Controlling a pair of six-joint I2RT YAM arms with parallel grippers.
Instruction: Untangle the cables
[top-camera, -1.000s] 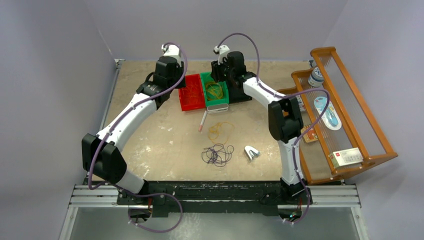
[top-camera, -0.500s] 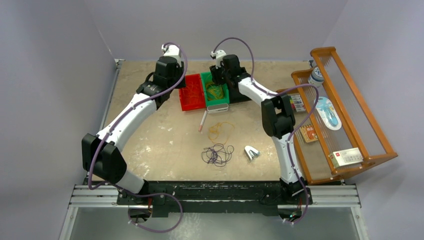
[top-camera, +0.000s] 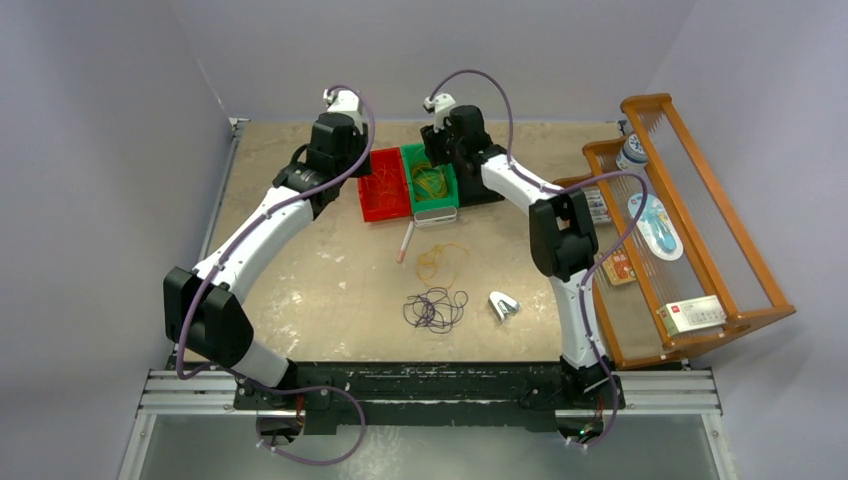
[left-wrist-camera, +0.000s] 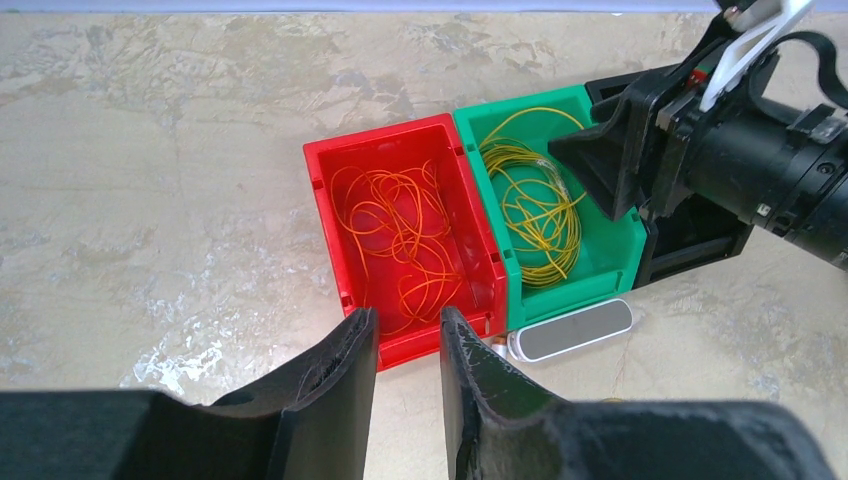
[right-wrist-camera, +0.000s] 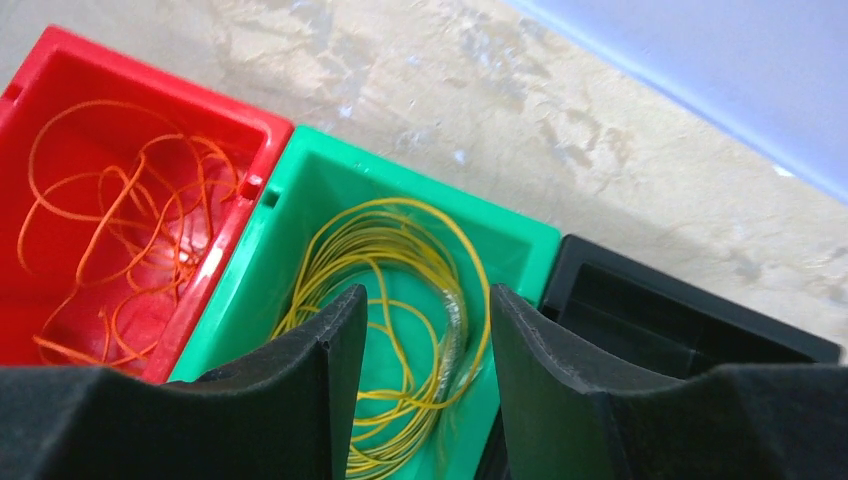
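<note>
Red-orange cables (left-wrist-camera: 405, 235) lie in a red bin (top-camera: 372, 203). Yellow cables (right-wrist-camera: 400, 290) lie coiled in a green bin (top-camera: 440, 199) beside it. A loose yellow cable (top-camera: 441, 261) and a dark purple cable bundle (top-camera: 436, 308) lie apart on the table's middle. My left gripper (left-wrist-camera: 408, 325) hovers at the red bin's far-left side, its jaws a small gap apart and empty. My right gripper (right-wrist-camera: 428, 300) is open and empty above the green bin, over the yellow coil.
A black bin (right-wrist-camera: 680, 320) adjoins the green bin. A grey-and-white flat device (left-wrist-camera: 570, 330) lies in front of the green bin. A white pen (top-camera: 406, 240) and a small white object (top-camera: 503, 305) lie on the table. A wooden rack (top-camera: 760, 275) holding items stands at the right.
My right arm has swung its elbow left and brought the gripper slightly left over the green bin. The left arm and the cables have not moved.
</note>
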